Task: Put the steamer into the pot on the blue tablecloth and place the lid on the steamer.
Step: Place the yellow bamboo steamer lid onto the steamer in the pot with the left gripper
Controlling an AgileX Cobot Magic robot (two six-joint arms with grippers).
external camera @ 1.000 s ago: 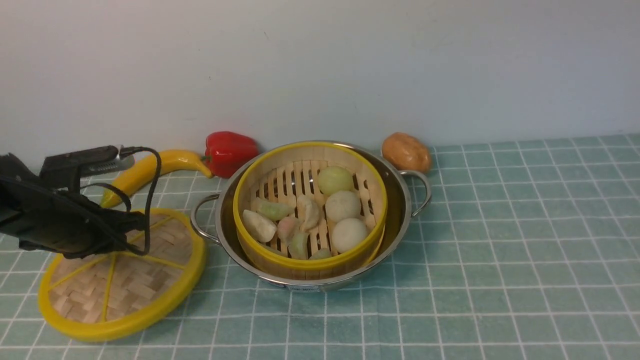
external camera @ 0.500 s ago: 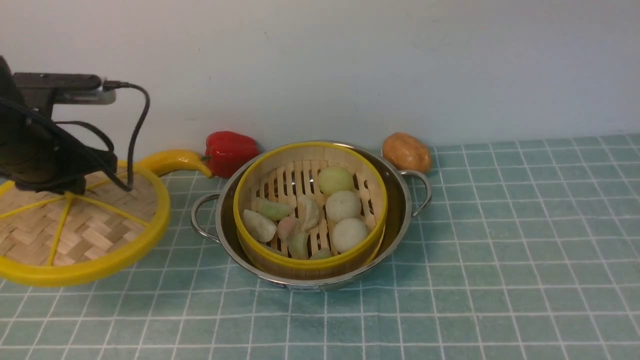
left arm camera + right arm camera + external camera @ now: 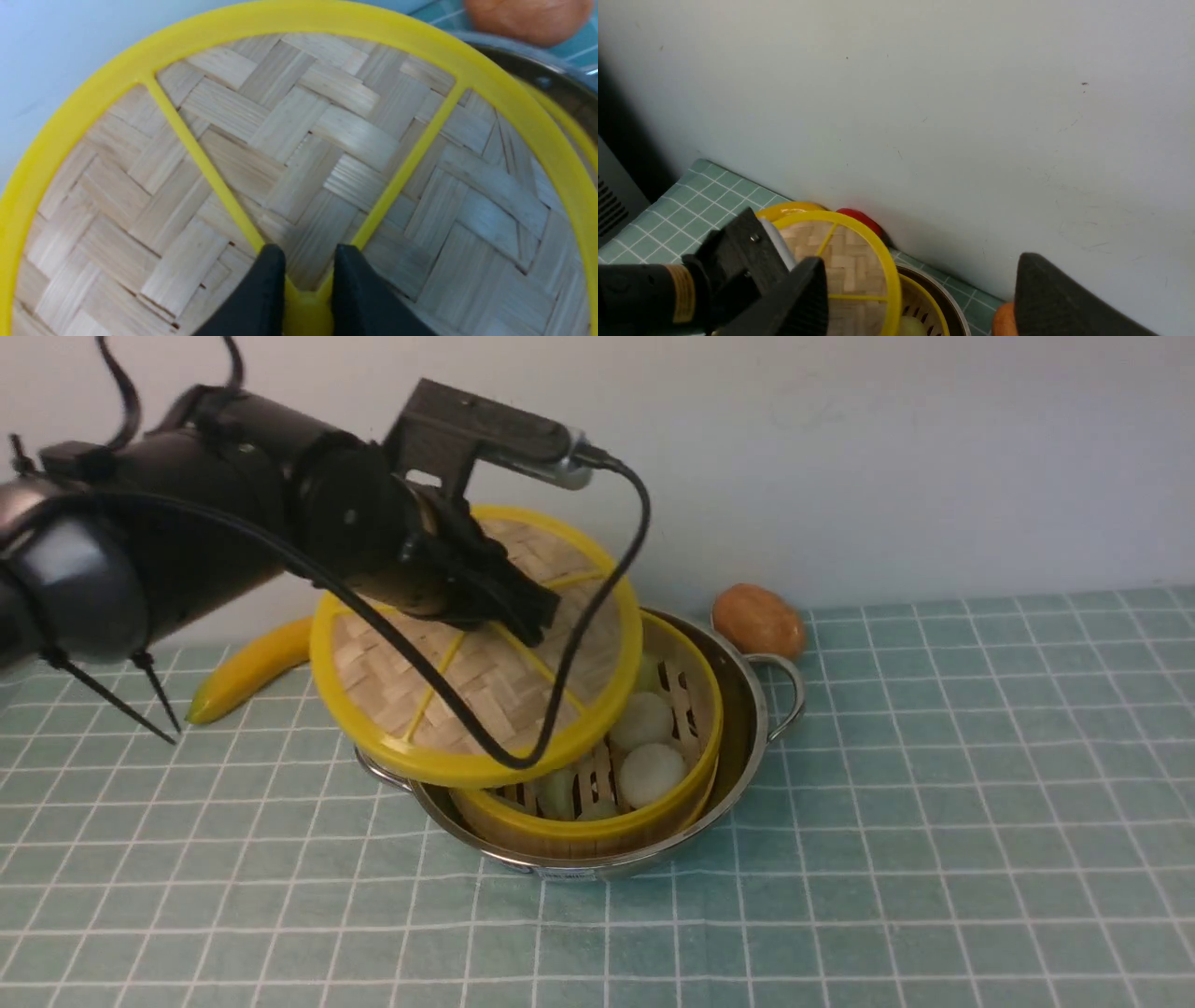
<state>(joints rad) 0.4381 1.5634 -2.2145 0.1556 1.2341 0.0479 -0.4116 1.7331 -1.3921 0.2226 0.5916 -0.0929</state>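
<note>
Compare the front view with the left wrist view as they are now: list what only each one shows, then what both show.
Only the front view: the banana, the buns and the pot's handles.
Only the left wrist view: the left gripper's fingertips closed on the lid's centre knob.
Both: the lid, the potato, the tablecloth, and parts of the pot and steamer.

Lid (image 3: pixel 495 681) w/ the L jaws (image 3: pixel 308 298) on its knob is now hanging up & over the L part of the steamer (image 3: pixel 691 793) and pot (image 3: pixel 747 747), vs. out by the L edge earlier. It's hiding the red pepper (image 3: pixel 861 219) from the front cam, plus some dumplings. More of the L arm (image 3: pixel 243 513) is showing; banana's (image 3: pixel 252 672) L end is coming into sight again.
</note>
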